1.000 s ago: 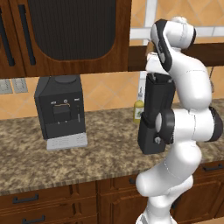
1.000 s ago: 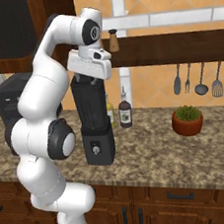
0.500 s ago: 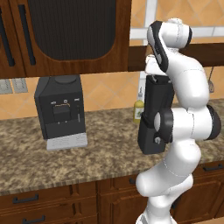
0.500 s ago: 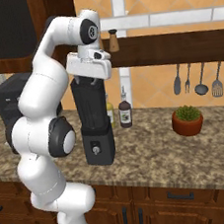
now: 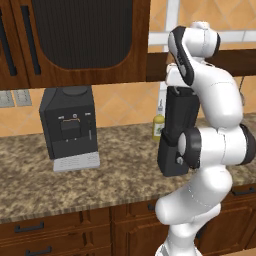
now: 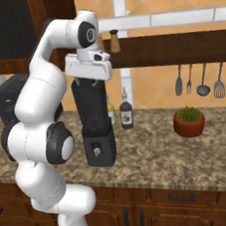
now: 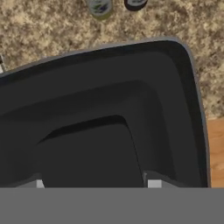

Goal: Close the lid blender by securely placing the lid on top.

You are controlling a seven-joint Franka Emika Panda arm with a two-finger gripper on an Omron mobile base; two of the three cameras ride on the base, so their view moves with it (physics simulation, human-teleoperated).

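The black blender stands on the granite counter, its tall dark jar widening upward. My gripper sits straight down on the top of the jar. From the hand, the dark square lid lies directly below, with its raised middle block between my two fingertips. The gripper is still open around that block. In the left base view the blender is partly hidden behind my forearm. Whether the lid is fully seated on the jar rim, I cannot tell.
A wider black coffee machine with a grey tray stands to the left. Two bottles are behind the blender, a potted plant to the right. Utensils hang on the wall under a dark shelf.
The hand has sunk slightly toward the jar top. The blender and everything else on the counter have stayed in place.
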